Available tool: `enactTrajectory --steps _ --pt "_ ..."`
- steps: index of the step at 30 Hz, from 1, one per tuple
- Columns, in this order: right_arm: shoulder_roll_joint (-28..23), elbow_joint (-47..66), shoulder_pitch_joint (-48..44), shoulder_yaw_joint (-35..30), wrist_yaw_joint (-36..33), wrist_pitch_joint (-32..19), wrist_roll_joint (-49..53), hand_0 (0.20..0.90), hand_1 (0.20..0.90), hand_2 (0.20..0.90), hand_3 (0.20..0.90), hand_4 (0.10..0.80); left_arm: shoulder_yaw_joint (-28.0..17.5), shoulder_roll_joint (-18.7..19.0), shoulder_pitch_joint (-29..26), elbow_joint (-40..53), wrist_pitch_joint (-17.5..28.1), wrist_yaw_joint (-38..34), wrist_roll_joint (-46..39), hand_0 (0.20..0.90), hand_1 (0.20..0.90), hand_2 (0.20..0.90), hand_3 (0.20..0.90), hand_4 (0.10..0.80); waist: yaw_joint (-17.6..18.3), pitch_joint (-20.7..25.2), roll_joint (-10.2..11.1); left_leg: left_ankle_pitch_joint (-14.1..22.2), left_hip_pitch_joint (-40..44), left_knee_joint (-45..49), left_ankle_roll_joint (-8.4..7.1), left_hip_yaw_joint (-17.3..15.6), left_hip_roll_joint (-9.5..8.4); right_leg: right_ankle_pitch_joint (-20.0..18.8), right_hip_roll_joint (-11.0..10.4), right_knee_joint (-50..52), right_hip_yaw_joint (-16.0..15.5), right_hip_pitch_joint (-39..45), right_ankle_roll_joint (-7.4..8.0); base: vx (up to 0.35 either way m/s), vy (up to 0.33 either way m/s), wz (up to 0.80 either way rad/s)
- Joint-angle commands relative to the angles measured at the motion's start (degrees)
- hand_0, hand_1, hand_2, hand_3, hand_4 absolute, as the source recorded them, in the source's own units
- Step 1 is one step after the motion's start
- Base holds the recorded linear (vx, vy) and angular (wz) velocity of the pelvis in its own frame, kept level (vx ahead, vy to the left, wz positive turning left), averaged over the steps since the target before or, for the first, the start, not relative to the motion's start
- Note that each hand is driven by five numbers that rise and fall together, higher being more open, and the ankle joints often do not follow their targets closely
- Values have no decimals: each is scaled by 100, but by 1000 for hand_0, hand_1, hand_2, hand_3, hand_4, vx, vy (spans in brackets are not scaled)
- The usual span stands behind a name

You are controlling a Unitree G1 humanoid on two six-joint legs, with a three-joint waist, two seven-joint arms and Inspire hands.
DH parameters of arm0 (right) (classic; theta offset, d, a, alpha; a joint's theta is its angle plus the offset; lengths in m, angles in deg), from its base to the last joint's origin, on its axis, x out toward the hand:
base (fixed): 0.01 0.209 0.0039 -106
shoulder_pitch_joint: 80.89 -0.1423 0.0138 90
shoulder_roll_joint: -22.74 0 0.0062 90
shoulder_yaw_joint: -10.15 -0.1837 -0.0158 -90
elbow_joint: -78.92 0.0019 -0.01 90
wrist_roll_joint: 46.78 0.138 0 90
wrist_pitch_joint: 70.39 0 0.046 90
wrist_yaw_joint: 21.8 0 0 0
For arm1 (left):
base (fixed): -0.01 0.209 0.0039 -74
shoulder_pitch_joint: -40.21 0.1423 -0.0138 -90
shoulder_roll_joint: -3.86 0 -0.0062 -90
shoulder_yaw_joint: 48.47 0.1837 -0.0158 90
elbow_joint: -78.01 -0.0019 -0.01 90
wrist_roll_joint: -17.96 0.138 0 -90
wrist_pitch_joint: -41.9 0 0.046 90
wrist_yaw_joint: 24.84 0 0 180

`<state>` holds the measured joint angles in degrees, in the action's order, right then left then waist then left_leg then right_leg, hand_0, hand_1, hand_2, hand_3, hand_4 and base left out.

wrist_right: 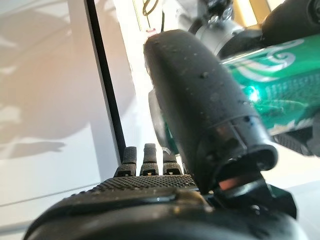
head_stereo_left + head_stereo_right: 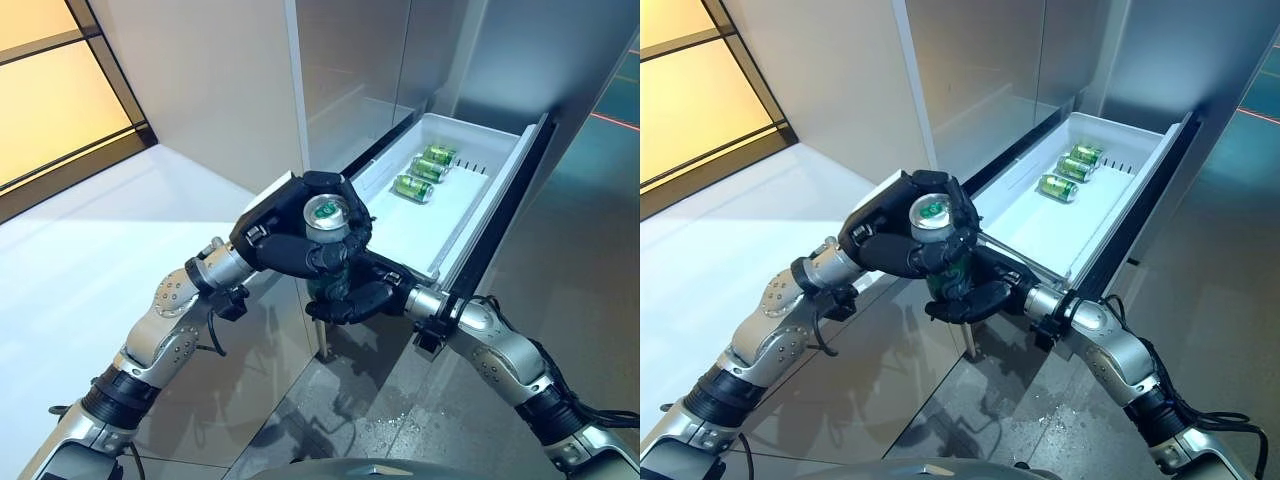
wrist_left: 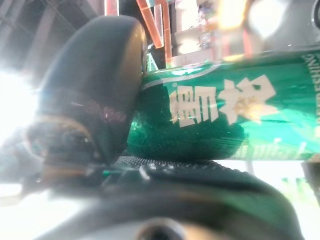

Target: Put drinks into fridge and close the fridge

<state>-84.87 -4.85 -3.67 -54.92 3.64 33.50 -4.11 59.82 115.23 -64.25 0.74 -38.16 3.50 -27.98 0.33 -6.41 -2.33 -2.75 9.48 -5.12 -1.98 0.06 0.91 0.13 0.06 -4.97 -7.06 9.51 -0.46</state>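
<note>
A green drink can (image 2: 326,218) stands upright in the air in front of the open fridge drawer (image 2: 478,215). My left hand (image 2: 283,232) is curled round its upper part from the left; the can's side (image 3: 225,115) fills the left wrist view beside the thumb. My right hand (image 2: 352,297) comes in from the right below it, with fingers wrapped under the can's lower part and the thumb (image 1: 200,100) against the can's side (image 1: 280,95). Three more green cans (image 2: 426,172) lie on their sides at the back of the white drawer.
The drawer sticks out toward me with its dark front panel (image 2: 500,225) on the right. The tall grey fridge wall (image 2: 350,70) rises behind it. A pale wall (image 2: 200,80) stands to the left, above a white countertop.
</note>
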Motion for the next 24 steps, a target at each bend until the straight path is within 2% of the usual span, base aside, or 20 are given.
enactTrajectory --steps 1,4,10,14,24 --pt "515 671 -1051 -4 217 -42 1171 900 900 900 900 800 15 -230 -1052 230 614 -130 -398 300 300 300 200 100 48 332 185 581 19 110 549 -151 -570 395 118 507 312 -206 233 0 0 0" --pt "581 663 -1013 114 384 27 1442 900 900 900 900 800 91 -256 -1078 194 557 -157 -665 300 300 300 200 100 43 346 190 575 22 101 542 -144 -568 385 117 488 302 -199 242 0 0 0" --pt "752 764 -1043 250 351 -255 1486 900 900 900 900 800 233 -459 -996 165 255 -209 -1021 300 300 300 200 100 30 330 204 578 6 154 541 -150 -571 353 121 456 309 -187 244 0 0 0" --pt "766 856 -1094 267 201 -379 1491 900 900 900 900 800 279 -606 -847 102 325 -319 -827 300 300 300 200 100 29 334 210 603 -9 192 549 -174 -572 352 124 444 323 -194 247 0 0 0" --pt "754 935 -1183 182 60 -509 1339 900 900 900 900 800 298 -726 -699 86 3 -342 -647 300 300 300 200 100 19 306 217 634 -4 260 572 -160 -581 383 130 496 317 -177 228 0 0 0"
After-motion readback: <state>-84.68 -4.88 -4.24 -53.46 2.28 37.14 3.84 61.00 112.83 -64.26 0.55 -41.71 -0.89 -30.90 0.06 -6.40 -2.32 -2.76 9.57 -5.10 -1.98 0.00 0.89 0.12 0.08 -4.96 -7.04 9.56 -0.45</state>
